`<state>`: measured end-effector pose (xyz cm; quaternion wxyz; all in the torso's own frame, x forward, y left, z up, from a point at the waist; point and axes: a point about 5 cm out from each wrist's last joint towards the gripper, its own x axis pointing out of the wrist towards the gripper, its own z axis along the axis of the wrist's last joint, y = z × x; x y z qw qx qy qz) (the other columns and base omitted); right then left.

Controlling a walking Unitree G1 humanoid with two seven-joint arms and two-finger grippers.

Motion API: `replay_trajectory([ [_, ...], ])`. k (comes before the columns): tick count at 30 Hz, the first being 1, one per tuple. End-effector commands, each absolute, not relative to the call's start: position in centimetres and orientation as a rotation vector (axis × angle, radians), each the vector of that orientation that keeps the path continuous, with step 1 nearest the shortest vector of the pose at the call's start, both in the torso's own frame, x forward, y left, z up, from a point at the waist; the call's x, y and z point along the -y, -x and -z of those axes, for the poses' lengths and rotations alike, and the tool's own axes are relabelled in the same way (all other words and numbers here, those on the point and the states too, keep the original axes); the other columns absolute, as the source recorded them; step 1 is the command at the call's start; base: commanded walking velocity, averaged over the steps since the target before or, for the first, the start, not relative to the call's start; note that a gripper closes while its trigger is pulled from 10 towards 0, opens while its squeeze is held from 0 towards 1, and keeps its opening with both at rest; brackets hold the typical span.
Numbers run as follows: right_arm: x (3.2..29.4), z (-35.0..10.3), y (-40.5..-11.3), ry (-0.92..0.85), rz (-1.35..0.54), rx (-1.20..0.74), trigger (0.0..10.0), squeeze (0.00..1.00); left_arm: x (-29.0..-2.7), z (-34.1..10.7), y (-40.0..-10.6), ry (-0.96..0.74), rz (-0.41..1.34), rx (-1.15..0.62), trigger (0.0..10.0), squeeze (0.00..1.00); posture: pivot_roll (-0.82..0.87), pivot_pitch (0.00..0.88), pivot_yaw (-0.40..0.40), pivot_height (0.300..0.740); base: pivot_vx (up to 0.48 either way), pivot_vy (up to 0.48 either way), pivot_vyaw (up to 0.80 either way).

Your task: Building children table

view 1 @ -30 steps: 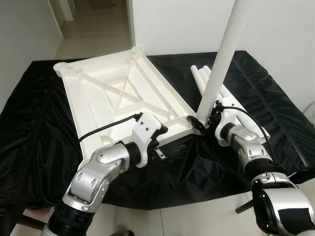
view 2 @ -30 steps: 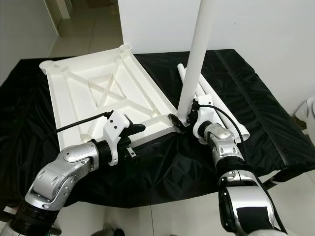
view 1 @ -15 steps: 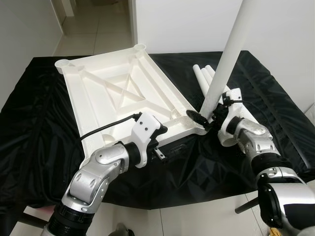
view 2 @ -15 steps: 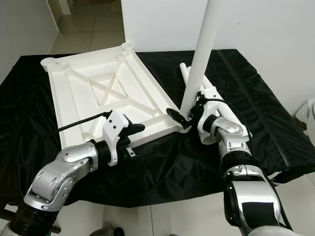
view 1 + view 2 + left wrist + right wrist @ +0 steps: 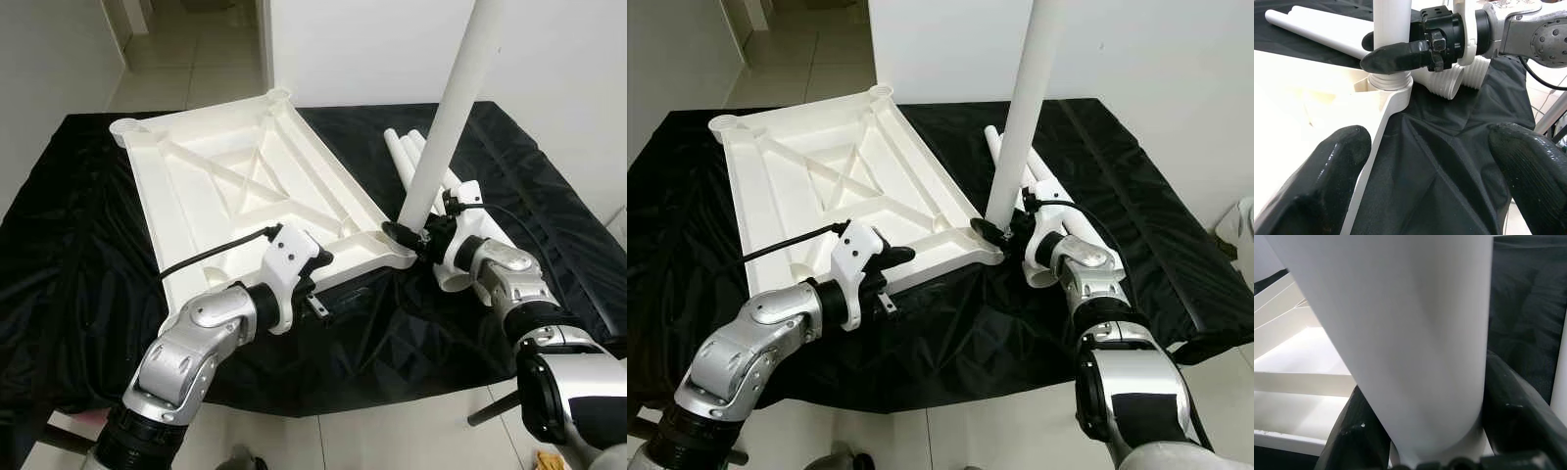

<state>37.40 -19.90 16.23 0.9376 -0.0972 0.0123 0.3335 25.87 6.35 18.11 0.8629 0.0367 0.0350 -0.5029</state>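
Both hands low: right hand (image 5: 1004,233) pinching upright table leg (image 5: 1024,108), left hand (image 5: 1425,186) spread by tabletop (image 5: 225,186)

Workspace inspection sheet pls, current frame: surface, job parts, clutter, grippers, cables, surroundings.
Surface: black cloth covering the work surface, wrinkled.
Job's things: white tabletop lying underside up, ribs showing; table leg standing in the near right corner socket, slightly tilted; spare legs lying on the cloth beyond the right arm.
Clutter: nothing seen.
Grippers: right gripper shut on the table leg just above the socket; left gripper at the tabletop's near edge, fingers open, holding nothing.
Cables: black cable running over the tabletop to the left wrist; another looping at the right wrist.
Surroundings: white wall, tiled floor behind.
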Motion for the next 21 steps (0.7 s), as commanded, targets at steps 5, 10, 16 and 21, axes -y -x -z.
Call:
replay_trajectory([
  [5,19.6,-15.1,-37.2,0.187,-0.684,-0.056,0.0,0.0,-6.2,-18.2,-26.2,-0.101,1.034,-0.062,10.0,0.0,-0.01,0.05,-0.012,0.74,0.0,0.0,0.0],
  [10,19.8,-14.6,-37.1,0.16,-0.587,-0.035,0.0,0.0,-6.1,-18.1,-26.1,-0.098,1.04,-0.064,10.0,0.0,-0.02,0.057,-0.009,0.74,0.0,0.0,0.0],
  [16,19.4,-14.0,-37.0,0.11,-0.498,-0.029,0.0,0.0,-6.2,-18.0,-26.0,-0.093,1.04,-0.069,10.0,0.0,-0.03,0.055,-0.007,0.74,0.0,0.0,0.0],
  [21,18.7,-13.5,-37.0,0.042,-0.33,-0.024,0.0,0.0,-6.2,-17.9,-26.1,-0.091,1.041,-0.073,10.0,0.0,-0.03,0.051,-0.003,0.74,0.0,0.0,0.0],
])
